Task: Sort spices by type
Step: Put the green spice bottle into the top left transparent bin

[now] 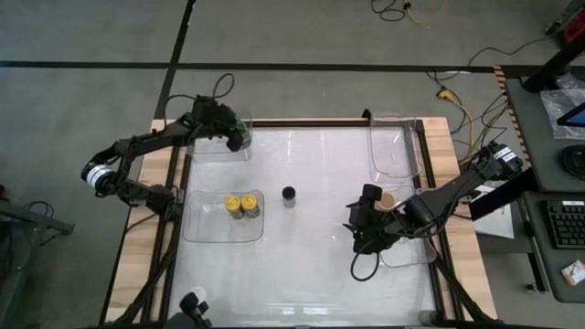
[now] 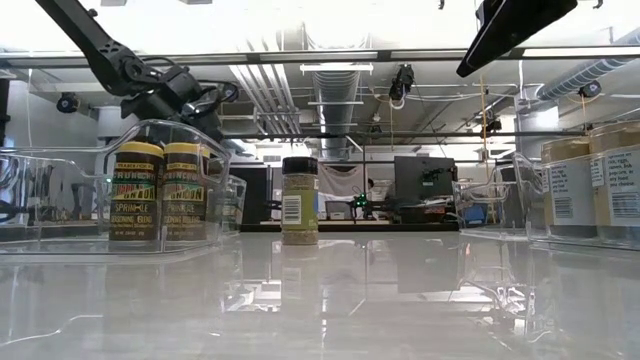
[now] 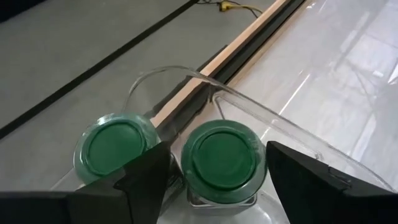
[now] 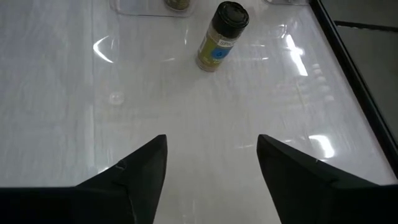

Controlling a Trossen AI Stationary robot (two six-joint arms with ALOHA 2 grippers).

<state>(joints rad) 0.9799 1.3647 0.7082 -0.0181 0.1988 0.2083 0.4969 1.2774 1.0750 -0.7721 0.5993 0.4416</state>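
at the far left of the glossy white table, the left gripper hangs over a clear plastic tray in the far-left corner. its two dark fingers stand on either side of a small green-lidded spice jar, spread about as wide as the lid; whether they press on the jar or stand just clear of it cannot be told. a second green-lidded jar stands just beside the first, outside the near finger, in the same tray.

nearer the front on the left, another clear plastic tray holds two yellow-lidded spice jars, upright and touching one another. the low view shows their dark labels with yellow lettering.

near the middle of the table a single black-lidded spice jar stands upright on the bare surface, apart from every tray. the right wrist view shows it as a jar with a yellow-green label bearing a round blue spot.

to the right of it, the right gripper hovers over the bare table with its fingers parted and nothing between them, pointing towards the black-lidded jar. just beside the right arm, a tan-lidded jar stands at the edge of a clear tray on the right side; the low view shows two tan-lidded jars there. one more clear tray lies in the far-right corner.
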